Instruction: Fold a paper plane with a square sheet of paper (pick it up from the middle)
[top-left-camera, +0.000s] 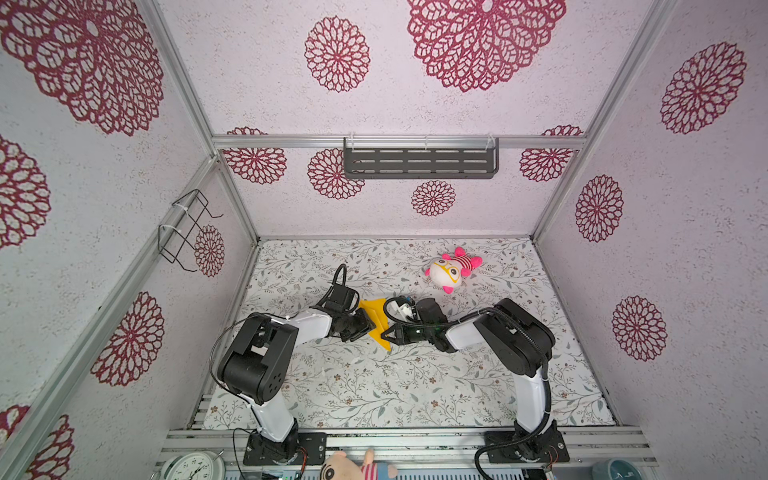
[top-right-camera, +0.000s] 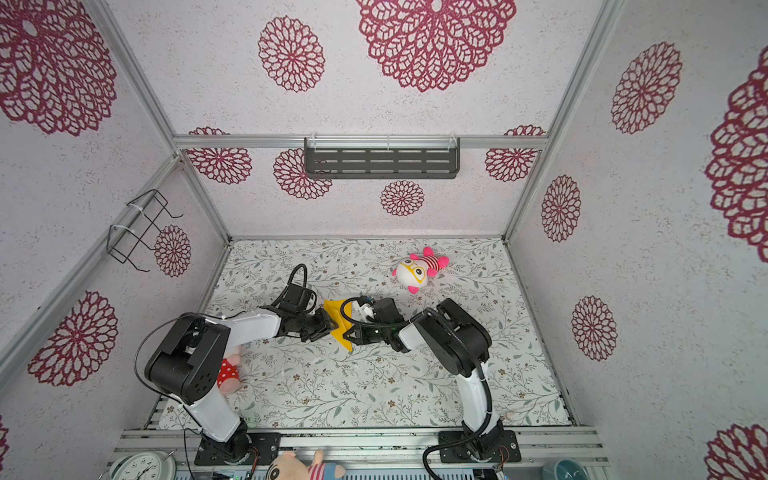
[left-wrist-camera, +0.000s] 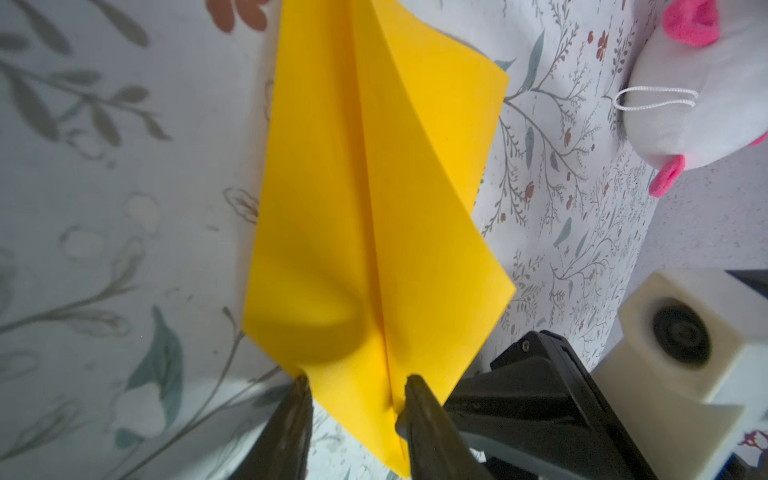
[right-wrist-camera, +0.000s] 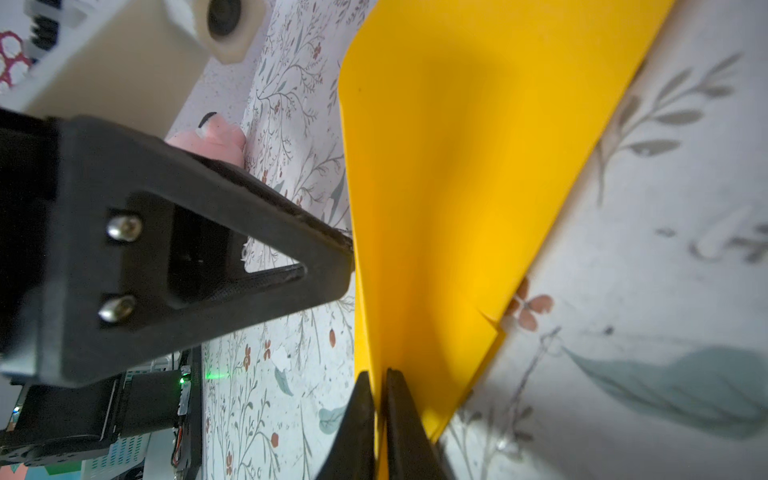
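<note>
The yellow-orange paper plane (top-left-camera: 375, 314) (top-right-camera: 337, 314), a pointed kite shape with a centre crease, is held just above the table's middle in both top views. My right gripper (right-wrist-camera: 379, 374) (top-left-camera: 387, 332) (top-right-camera: 350, 332) is shut on a lower edge of it, the paper (right-wrist-camera: 457, 166) pinched between both fingers. My left gripper (left-wrist-camera: 356, 380) (top-left-camera: 368, 326) (top-right-camera: 330, 326) meets it from the opposite side. Its jaws stand apart on either side of the narrow end of the paper (left-wrist-camera: 374, 187), one fingertip (left-wrist-camera: 413, 384) on the crease.
A pink-and-white plush toy (top-left-camera: 451, 270) (top-right-camera: 417, 270) (left-wrist-camera: 698, 104) lies behind the grippers to the right. Another plush (top-right-camera: 228, 372) lies partly under the left arm. A grey shelf (top-left-camera: 419, 160) hangs on the back wall, a wire rack (top-left-camera: 187, 228) on the left wall.
</note>
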